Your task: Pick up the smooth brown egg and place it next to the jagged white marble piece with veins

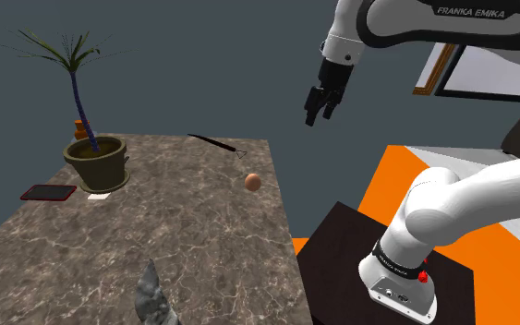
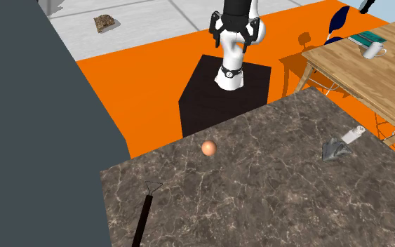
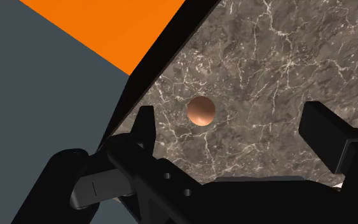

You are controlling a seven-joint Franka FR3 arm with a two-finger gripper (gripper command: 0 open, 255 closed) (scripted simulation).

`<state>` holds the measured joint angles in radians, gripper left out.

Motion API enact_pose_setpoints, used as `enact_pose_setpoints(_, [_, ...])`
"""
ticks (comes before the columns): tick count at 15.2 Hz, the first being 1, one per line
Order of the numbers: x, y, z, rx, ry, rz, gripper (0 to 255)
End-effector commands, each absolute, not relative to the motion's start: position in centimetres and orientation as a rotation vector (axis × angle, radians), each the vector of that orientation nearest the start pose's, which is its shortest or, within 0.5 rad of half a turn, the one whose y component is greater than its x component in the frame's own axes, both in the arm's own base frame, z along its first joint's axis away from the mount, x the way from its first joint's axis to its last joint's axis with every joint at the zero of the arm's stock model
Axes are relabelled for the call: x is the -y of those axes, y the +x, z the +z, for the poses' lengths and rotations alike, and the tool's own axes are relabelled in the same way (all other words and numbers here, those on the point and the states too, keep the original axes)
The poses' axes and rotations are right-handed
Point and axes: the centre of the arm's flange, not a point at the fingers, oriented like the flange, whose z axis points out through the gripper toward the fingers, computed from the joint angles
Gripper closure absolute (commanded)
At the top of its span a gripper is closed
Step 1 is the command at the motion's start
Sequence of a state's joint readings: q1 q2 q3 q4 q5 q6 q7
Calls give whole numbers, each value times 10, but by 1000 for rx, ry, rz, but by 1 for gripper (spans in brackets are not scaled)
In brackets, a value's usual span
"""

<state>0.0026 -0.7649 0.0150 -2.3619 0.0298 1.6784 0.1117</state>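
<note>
My black pincer point(image 3: 232, 121) hangs wide open and holds nothing. Its two fingers point(image 3: 323, 130) stand far apart and touch nothing. Beyond the fingertips, down on the desk point(image 3: 266, 51), lies the smooth brown egg point(image 3: 201, 111). It sits in the gap between the fingers, nearer one than the other, close to the desk's dark edge.

In the shoulder view, the pincer point(image 1: 318, 115) hovers high in the air, out past the edge of the desk. The egg point(image 1: 253, 182) rests at about 7 o'clock from it, near that edge of the brown, white-veined desk point(image 1: 156, 231). My stand point(image 1: 341, 240), a dark box, is at 4 o'clock from the egg.

Farther out, a thin black tool point(image 1: 216, 142) lies at 11 o'clock from the egg, near it. The jagged grey piece point(image 1: 154, 297), pale-veined and pointing upward, stands at 7 o'clock, well apart from the egg. A potted plant point(image 1: 96, 162) is at 9 o'clock, far across the desk. A red-edged slab point(image 1: 48, 193) lies flat at 8 o'clock from the pot, just beside it.

In the second exterior view, the jagged grey piece point(image 2: 336, 149) is at 3 o'clock from the egg point(image 2: 208, 148). The stand point(image 2: 224, 98) is at 12 o'clock, on an orange floor point(image 2: 139, 77). A wooden table point(image 2: 371, 70) lies farthest off, at 2 o'clock.
</note>
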Motion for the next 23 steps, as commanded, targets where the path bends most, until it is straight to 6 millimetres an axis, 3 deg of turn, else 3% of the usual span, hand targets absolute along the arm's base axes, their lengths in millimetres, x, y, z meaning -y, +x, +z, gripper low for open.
enact_pose_setpoints(1, [-10, 323, 591, -155, -3111, -125, 0])
enact_pose_setpoints(12, [21, 391, 465, -50, -3021, -162, 0])
enact_pose_setpoints(23, [35, 465, 339, 50, -2928, -198, 0])
